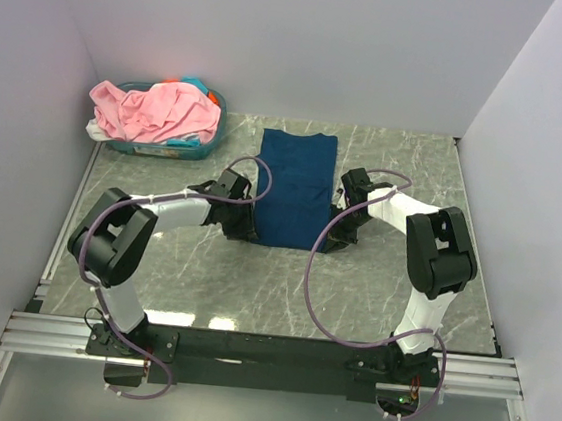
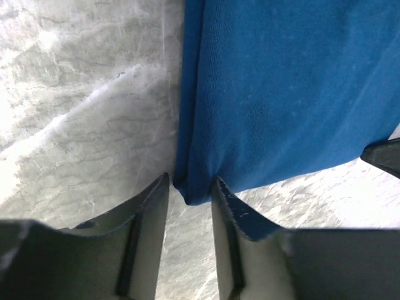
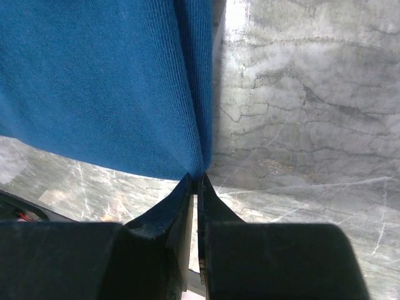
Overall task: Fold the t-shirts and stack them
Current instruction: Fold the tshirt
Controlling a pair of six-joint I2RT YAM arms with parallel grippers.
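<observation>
The navy t-shirt (image 1: 294, 182) lay folded narrow at mid worktop (image 1: 384, 282). The left pincer (image 2: 190, 180), spread, straddled its 7 o'clock corner. The right pincer (image 3: 195, 180) pinched only the 5 o'clock corner's tip. That thin hold could slip on lifting, skewing the fold.

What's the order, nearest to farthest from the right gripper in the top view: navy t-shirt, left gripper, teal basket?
1. Navy t-shirt, pinched by the right gripper.
2. Left gripper, at the shirt's opposite near corner.
3. Teal basket, far left.
</observation>
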